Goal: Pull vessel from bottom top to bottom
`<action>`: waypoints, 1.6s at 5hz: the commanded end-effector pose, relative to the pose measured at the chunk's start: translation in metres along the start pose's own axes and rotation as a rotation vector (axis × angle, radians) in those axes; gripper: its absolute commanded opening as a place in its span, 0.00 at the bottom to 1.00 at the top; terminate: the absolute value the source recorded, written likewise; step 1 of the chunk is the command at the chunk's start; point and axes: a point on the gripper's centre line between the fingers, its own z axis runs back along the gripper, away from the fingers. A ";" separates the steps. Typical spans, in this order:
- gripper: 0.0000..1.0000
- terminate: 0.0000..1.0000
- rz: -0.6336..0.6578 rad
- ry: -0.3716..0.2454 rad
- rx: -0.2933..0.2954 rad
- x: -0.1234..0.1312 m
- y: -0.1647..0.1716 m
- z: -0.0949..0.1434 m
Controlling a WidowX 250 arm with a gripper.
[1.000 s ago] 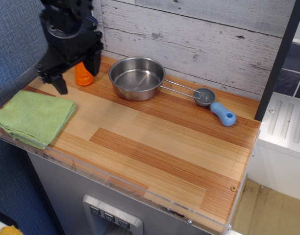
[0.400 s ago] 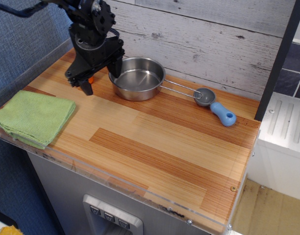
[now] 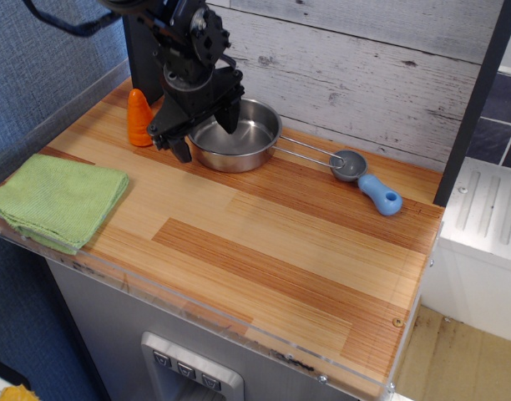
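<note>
The vessel [image 3: 243, 140] is a round shallow shiny steel pan at the back of the wooden counter, its thin wire-loop handle [image 3: 304, 150] pointing right. My black gripper [image 3: 205, 134] is open and hangs over the pan's left rim. One finger [image 3: 182, 149] stands outside the rim on the left, the other [image 3: 230, 119] is over the pan's inside. The gripper holds nothing. The pan's left edge is partly hidden behind it.
An orange cone-shaped piece [image 3: 139, 118] stands left of the pan. A small grey measuring scoop with a blue handle [image 3: 364, 178] lies at the end of the pan's handle. A folded green cloth [image 3: 55, 199] lies at the front left. A white plank wall [image 3: 364, 67] runs behind.
My gripper has moved right from the far left, past the orange piece, to the pan's left rim. The pan has not moved.
</note>
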 end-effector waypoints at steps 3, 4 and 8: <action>0.00 0.00 -0.024 -0.015 -0.046 0.006 -0.010 0.003; 0.00 0.00 -0.029 -0.014 -0.039 0.007 -0.008 0.010; 0.00 0.00 0.041 -0.029 -0.079 0.010 -0.002 0.071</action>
